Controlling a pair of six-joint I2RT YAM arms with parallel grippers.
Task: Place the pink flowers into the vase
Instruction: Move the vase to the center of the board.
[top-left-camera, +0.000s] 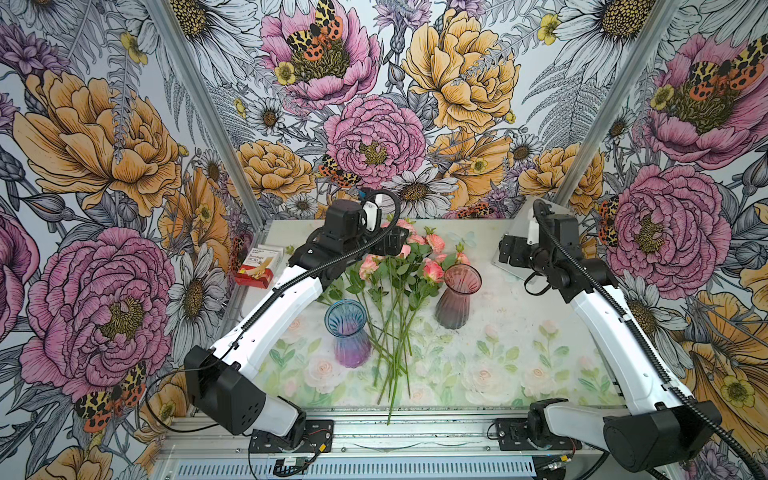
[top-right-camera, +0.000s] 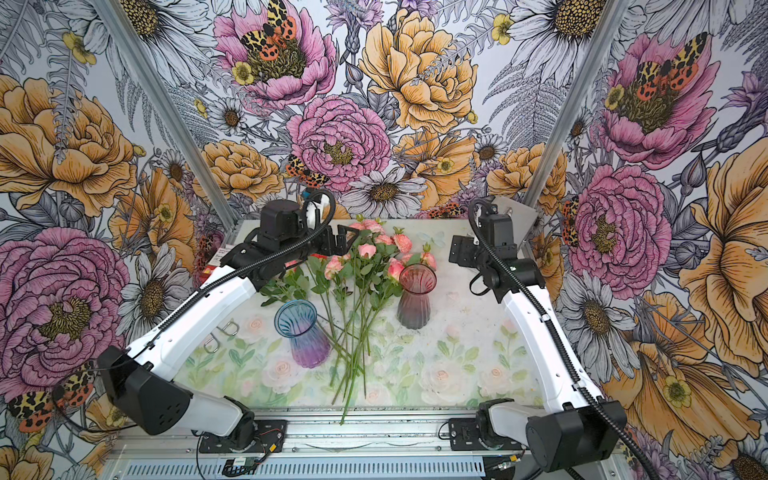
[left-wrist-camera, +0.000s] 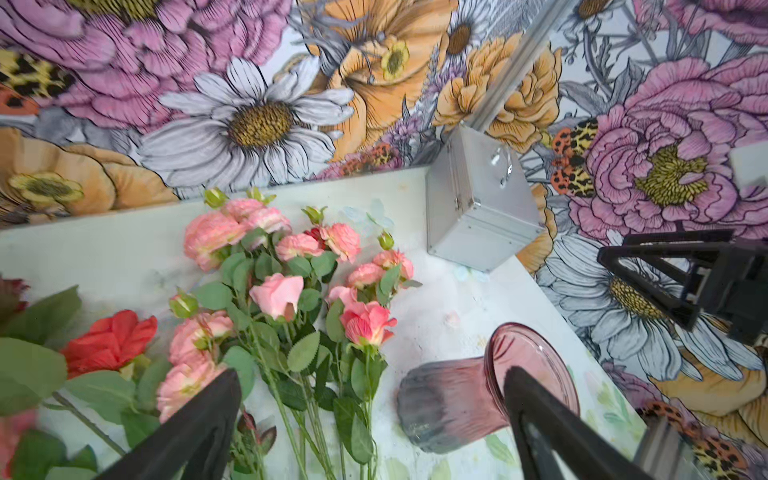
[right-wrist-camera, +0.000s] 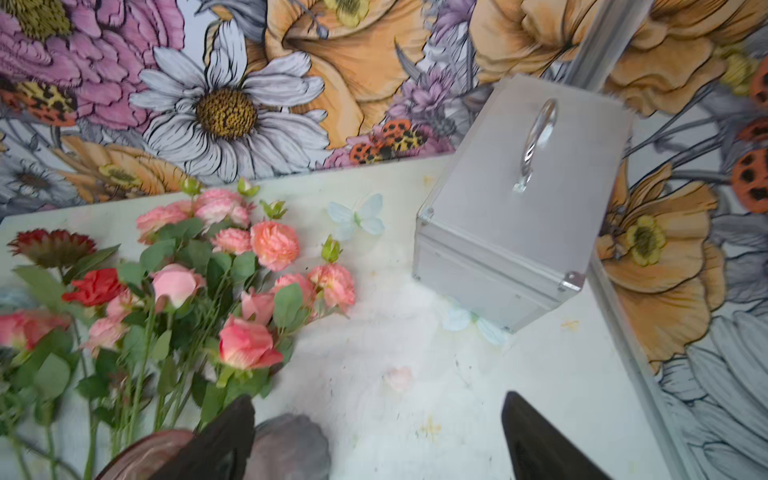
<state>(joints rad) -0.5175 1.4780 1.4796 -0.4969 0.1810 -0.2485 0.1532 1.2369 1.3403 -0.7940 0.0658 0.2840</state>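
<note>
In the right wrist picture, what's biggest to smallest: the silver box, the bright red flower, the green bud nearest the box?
Largest: silver box.
Then: bright red flower.
Smallest: green bud.
No ties.

silver case (right-wrist-camera: 490, 216): far right corner, handle up | red box (top-left-camera: 254, 279): far left edge | red flower (left-wrist-camera: 110, 340): lying on its side

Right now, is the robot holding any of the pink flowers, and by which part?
Nothing is held. The left gripper and right gripper both stand open and empty, and the pink flowers lie loose on the table.
</note>
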